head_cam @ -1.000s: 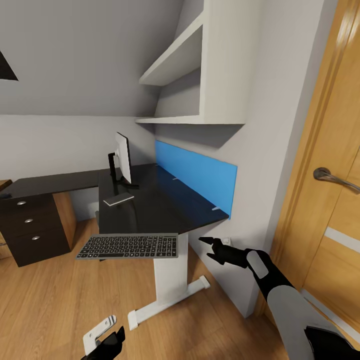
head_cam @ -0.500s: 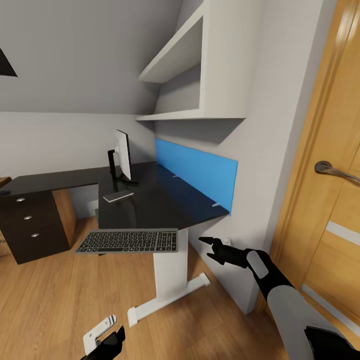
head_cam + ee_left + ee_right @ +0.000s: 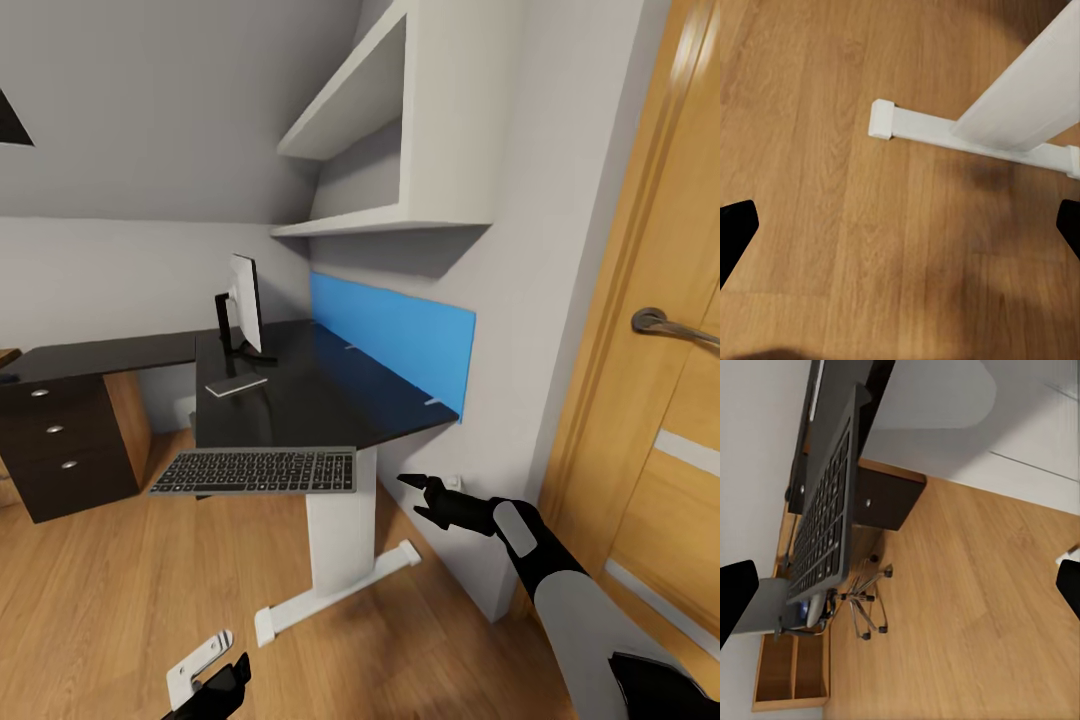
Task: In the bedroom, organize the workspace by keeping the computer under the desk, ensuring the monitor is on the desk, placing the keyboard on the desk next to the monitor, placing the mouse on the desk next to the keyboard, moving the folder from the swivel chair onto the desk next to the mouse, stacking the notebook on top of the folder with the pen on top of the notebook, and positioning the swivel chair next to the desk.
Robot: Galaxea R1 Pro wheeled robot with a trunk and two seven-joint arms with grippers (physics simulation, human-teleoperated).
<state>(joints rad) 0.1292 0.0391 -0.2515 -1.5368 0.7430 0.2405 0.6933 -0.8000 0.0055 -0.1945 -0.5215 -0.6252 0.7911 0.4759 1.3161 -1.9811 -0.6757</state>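
Keyboard (image 3: pixel 254 471) at desk (image 3: pixel 300 400) near edge, overhanging toward floor. Monitor (image 3: pixel 244 303) upright on desk, farther back. Right gripper (image 3: pixel 412 500) beside keyboard, fingers apart, holding nothing. Left gripper (image 3: pixel 215 680) low over wood floor (image 3: pixel 120 600), fingers apart

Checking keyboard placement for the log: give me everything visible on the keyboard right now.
The keyboard is slim and flat, with dark grey keys in a silver-grey frame that looks metallic. It lies level, long side along the near edge of the desk, and appears to jut past that edge above the wood floor; whether it rests on the glossy black top is unclear. Neither tool touches it; the right tool is off to its right, open.
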